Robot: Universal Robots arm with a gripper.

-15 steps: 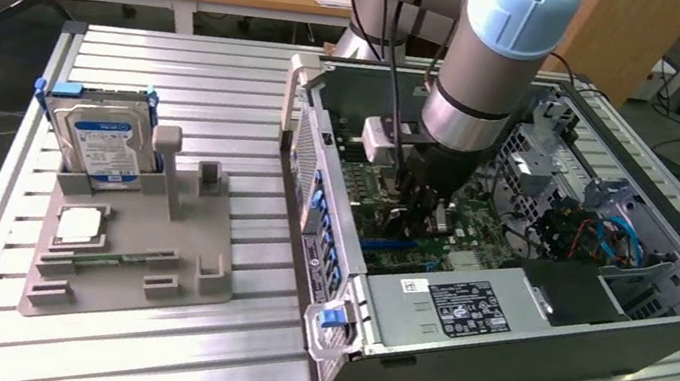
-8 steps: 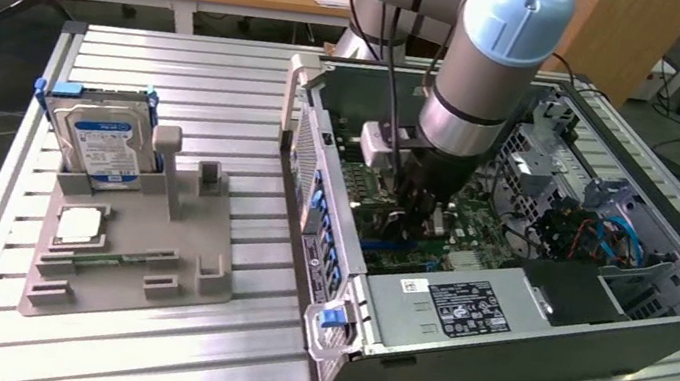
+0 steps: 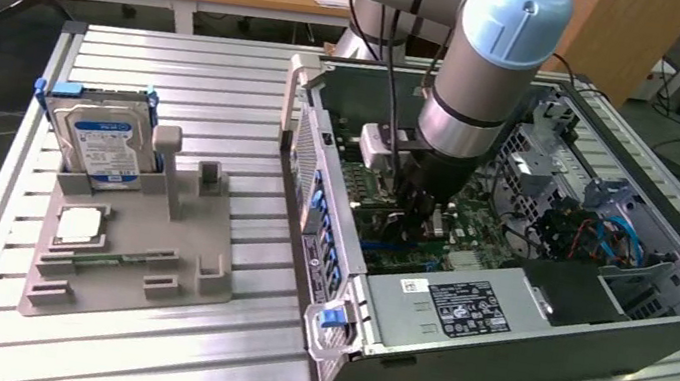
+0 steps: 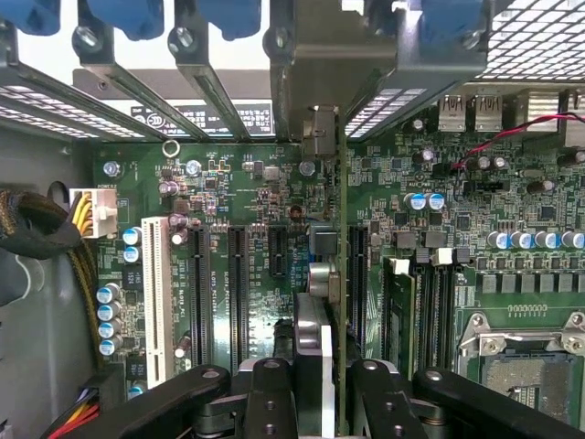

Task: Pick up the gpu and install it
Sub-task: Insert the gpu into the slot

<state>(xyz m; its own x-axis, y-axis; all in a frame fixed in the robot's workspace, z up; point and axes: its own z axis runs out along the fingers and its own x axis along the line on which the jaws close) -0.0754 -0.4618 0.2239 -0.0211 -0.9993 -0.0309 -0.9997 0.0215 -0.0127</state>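
Note:
In the wrist view I see the gpu [image 4: 329,302] edge-on, a thin card with a green board edge. Its metal bracket end [image 4: 320,133] points toward the case's rear slot openings. My gripper [image 4: 320,389] is shut on it, one black finger [image 4: 272,393] on each side. The card stands upright over the motherboard [image 4: 238,192], in line with the black expansion slots [image 4: 236,293]; I cannot tell if its edge is seated in one. In the exterior view my gripper [image 3: 415,217] reaches down into the open computer case [image 3: 345,252], and the card is mostly hidden behind the arm.
A power supply [image 3: 471,311] fills the case's near end, and cables [image 3: 603,240] lie at the exterior view's right. A white slot [image 4: 154,293], memory slots [image 4: 430,302] and the CPU socket [image 4: 521,366] flank the card. The grey fixture [image 3: 129,250] holds a hard drive [image 3: 105,140].

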